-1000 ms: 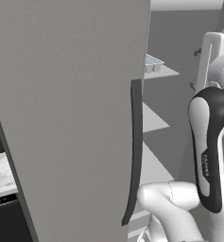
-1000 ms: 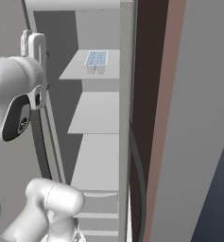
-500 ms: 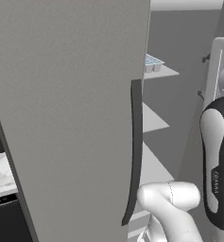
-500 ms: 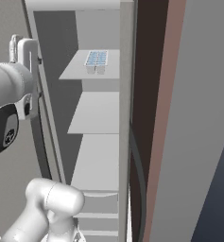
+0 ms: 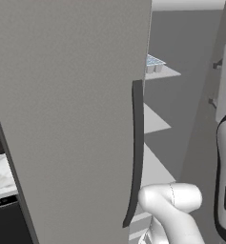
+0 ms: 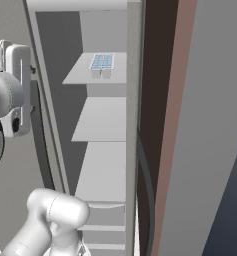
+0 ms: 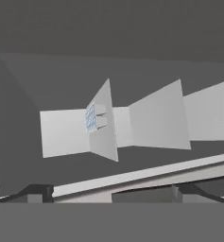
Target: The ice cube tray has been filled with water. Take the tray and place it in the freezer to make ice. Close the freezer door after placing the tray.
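The ice cube tray (image 6: 102,64) rests on the top shelf (image 6: 80,76) inside the freezer, light-blue water in its cells. It also shows as the tray (image 5: 154,62) past the door's edge and as the tray (image 7: 90,118) in the rolled hand view. My gripper (image 5: 215,82) hangs outside the compartment at about the top shelf's height, well apart from the tray. My gripper (image 7: 111,191) is open, with nothing between its fingers. The freezer door (image 5: 62,119) stands open to the right, the other, closed door's dark handle (image 5: 136,152) facing the left base camera.
Lower pale shelves (image 6: 102,120) sit under the tray's shelf. The grey freezer door (image 6: 132,100) with its curved handle (image 6: 146,185) bounds the opening on the right, with a dark wood cabinet (image 6: 162,100) beyond. My white arm (image 6: 50,220) stands in front of the opening.
My hand has drawn back out of the freezer and sunk a little, and the arm has swung with it. The tray stays on the top shelf and the door has not moved.
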